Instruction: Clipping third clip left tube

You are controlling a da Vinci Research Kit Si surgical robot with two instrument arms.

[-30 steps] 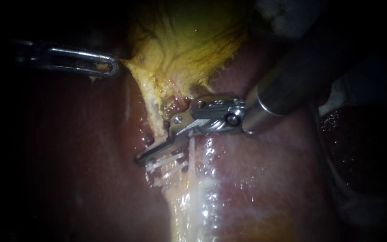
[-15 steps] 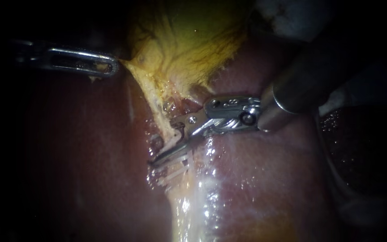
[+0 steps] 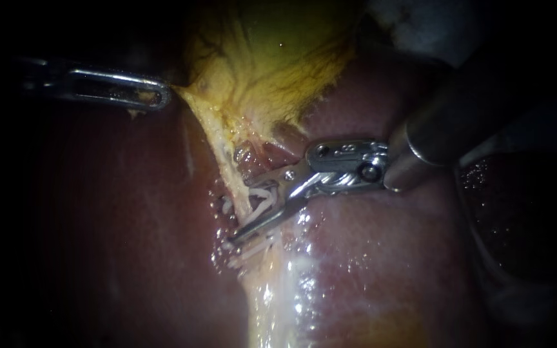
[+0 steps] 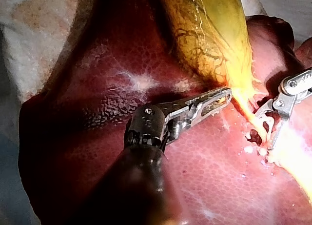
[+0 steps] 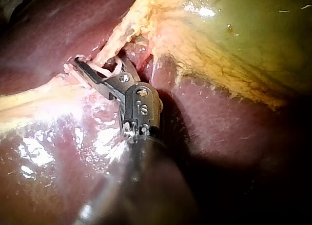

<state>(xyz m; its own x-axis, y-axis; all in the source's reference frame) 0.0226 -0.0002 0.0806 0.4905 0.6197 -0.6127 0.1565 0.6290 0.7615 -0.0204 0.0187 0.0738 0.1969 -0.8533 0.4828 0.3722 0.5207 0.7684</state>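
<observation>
Wet dark-red liver (image 3: pixel 369 258) as the floor under both instruments; yellow-green gallbladder (image 3: pixel 272 58) resting on it, ahead of the left instrument (image 3: pixel 161 95). Left instrument: jaws together, clamped on the gallbladder's tapering yellow edge, with that edge drawn out to a point at the tip; well apart from the right instrument (image 3: pixel 251 209). From that pinched point, a pale tube (image 3: pixel 225 169) running across the liver toward the right instrument's jaws and passing between them. Right instrument: jaws apart, one long and dark lying across over the tube, the other reaching behind it, partly hidden; straddling the tube from its side. Between those jaws, on the tube, a white clip (image 3: pixel 260 195); whether either jaw touches it, cannot tell. Just past the long jaw, on the side away from the gallbladder, more white clips (image 3: pixel 249 248) across the same tube, close together. Beyond them, a broad pale glistening band (image 3: pixel 278 296) continuing over the liver, off to one side of the right instrument's shaft.
</observation>
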